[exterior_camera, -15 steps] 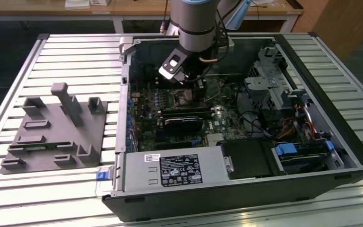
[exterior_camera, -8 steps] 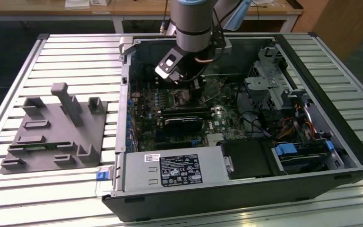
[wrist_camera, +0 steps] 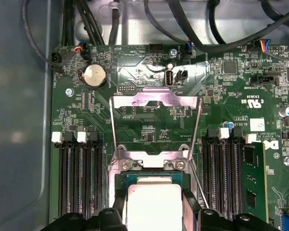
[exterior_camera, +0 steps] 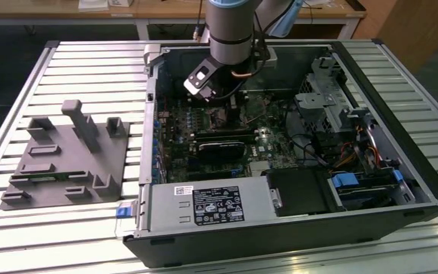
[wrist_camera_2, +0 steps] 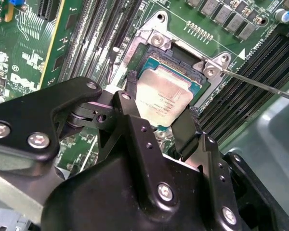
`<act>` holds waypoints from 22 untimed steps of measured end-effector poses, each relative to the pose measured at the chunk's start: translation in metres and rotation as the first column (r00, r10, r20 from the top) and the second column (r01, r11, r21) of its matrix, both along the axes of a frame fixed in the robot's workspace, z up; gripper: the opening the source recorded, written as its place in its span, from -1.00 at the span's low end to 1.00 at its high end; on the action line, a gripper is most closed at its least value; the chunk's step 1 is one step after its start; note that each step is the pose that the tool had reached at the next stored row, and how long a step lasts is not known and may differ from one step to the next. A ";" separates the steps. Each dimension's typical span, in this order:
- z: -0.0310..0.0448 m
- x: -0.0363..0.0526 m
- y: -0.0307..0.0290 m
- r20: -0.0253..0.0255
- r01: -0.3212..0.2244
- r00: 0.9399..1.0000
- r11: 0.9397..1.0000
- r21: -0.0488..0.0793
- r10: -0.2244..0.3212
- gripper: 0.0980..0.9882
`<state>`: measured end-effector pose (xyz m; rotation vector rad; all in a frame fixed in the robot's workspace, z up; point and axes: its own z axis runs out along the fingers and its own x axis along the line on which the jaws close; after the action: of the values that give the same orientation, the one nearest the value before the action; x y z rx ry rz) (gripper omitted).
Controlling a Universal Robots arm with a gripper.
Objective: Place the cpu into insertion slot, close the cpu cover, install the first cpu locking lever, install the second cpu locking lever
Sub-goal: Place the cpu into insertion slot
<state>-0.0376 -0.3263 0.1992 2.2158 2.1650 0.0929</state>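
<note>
One of the four steps is in hand, the first: you are placing the cpu [wrist_camera_2: 166, 98] into the insertion slot [wrist_camera_2: 179, 50]. The hand [wrist_camera_2: 159, 108] is wide open and holds the cpu, with a black finger against each of two opposite edges. In both wrist views the silvery chip lies between the fingertips and directly over the slot. Whether it is fully seated or just above the contacts, I cannot tell.

Beyond the fingertips, the cpu cover [wrist_camera: 156, 98] stands swung up off the slot, so it is not yet closed. A thin lever [wrist_camera_2: 260, 84] slants free off to one side of the hand, so neither lever looks installed.

By my judgement, the move from here calls for the chip's edges to be square with the slot's walls and for it to lie flat before you let go. A tilted corner could catch on the rim.

In the exterior view your arm [exterior_camera: 234, 28] comes almost straight down into the open computer case [exterior_camera: 401, 188] on the table [exterior_camera: 89, 74], wrist bent slightly, hand pointing down at the board.
</note>
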 end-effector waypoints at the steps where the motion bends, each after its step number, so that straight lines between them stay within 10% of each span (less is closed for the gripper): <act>1: -0.0005 -0.0001 0.0001 0.000 0.000 1.000 1.000 0.000 0.000 0.00; 22: -0.0060 -0.0036 0.0015 0.000 -0.030 1.000 1.000 0.000 0.030 0.00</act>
<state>-0.0412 -0.3248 0.1931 2.1836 2.1987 0.0936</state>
